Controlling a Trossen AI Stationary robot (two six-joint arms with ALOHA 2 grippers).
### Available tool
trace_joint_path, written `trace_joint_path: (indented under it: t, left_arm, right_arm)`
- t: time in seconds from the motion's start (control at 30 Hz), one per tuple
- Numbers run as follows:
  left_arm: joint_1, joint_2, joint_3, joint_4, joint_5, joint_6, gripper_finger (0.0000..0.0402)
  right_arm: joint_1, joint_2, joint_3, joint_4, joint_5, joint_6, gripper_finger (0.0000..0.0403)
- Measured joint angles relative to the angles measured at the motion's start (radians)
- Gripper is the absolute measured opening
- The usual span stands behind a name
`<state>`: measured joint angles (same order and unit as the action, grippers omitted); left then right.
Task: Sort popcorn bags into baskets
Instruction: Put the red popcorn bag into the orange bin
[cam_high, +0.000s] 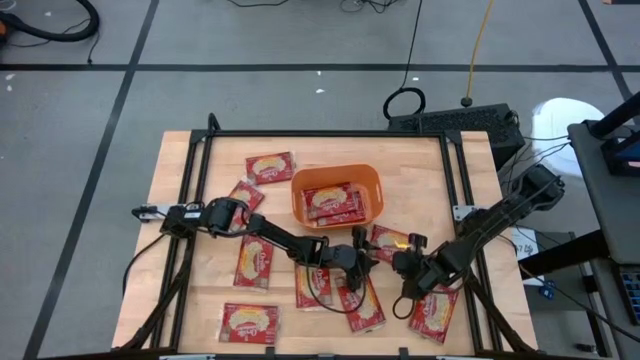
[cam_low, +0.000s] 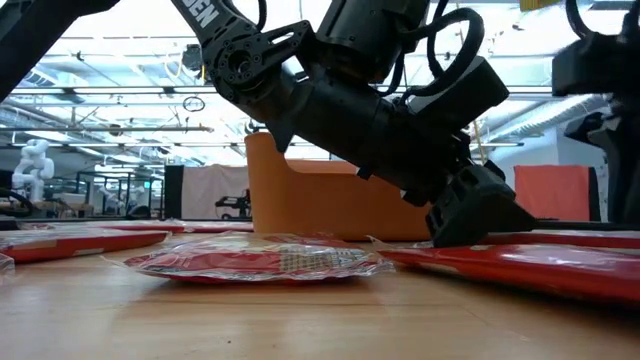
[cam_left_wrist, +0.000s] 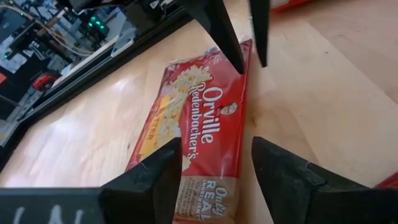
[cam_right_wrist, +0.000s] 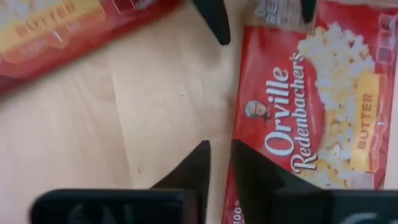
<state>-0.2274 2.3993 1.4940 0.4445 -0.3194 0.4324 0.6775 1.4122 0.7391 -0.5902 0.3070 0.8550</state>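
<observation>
Counting from above, I see few bags in the basket (cam_high: 297, 189) (most remain on the bench (cam_high: 190, 280)); left claw (cam_left_wrist: 214, 165) straddles a bag (cam_left_wrist: 199, 134) with fingers parted, right claw (cam_right_wrist: 219, 165) narrow, empty.

Basket (cam_high: 337, 195): on the table (cam_high: 420, 170), toward its far middle; some bags lie inside it (cam_high: 333, 204).
Far-left bag (cam_high: 270, 167): just left of the basket.
Left bags: one under the left arm (cam_high: 254, 261), one at the near-left edge (cam_high: 248, 322).
Middle bag (cam_high: 362, 305): under the left hand (cam_high: 357, 262).
Right bags: one before the basket (cam_high: 388, 241), one near the right hand (cam_high: 410, 268) at the near-right edge (cam_high: 434, 313).
</observation>
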Motion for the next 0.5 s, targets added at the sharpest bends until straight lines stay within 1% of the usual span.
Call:
trace_joint_path:
  t: [0.13, 0.2, 0.27, 0.37, 0.43, 0.5]
  left_arm:
    - [0.003, 0.0, 0.0, -0.006, 0.0, -0.015, 0.02]
    - [0.004, 0.0, 0.0, -0.006, 0.0, -0.016, 0.02]
    - [0.004, 0.0, 0.0, -0.006, 0.0, -0.013, 0.02]
    - [0.004, 0.0, 0.001, -0.006, -0.001, -0.013, 0.02]
    - [0.004, 0.0, 0.001, -0.006, -0.003, -0.013, 0.02]
    - [0.004, 0.0, 0.001, -0.006, 0.001, -0.013, 0.02]
  right_arm:
    - [0.003, 0.036, 0.0, -0.052, 0.029, -0.003, 0.0109]
    - [0.003, 0.065, 0.0, -0.071, 0.034, -0.016, 0.012]
    - [0.003, 0.095, 0.002, -0.075, 0.045, -0.033, 0.0121]
    - [0.004, 0.125, 0.004, -0.076, 0.059, -0.052, 0.0101]
    - [0.002, 0.13, 0.004, -0.076, 0.063, -0.052, 0.0069]
    - [0.002, 0.132, 0.003, -0.075, 0.067, -0.045, 0.0028]
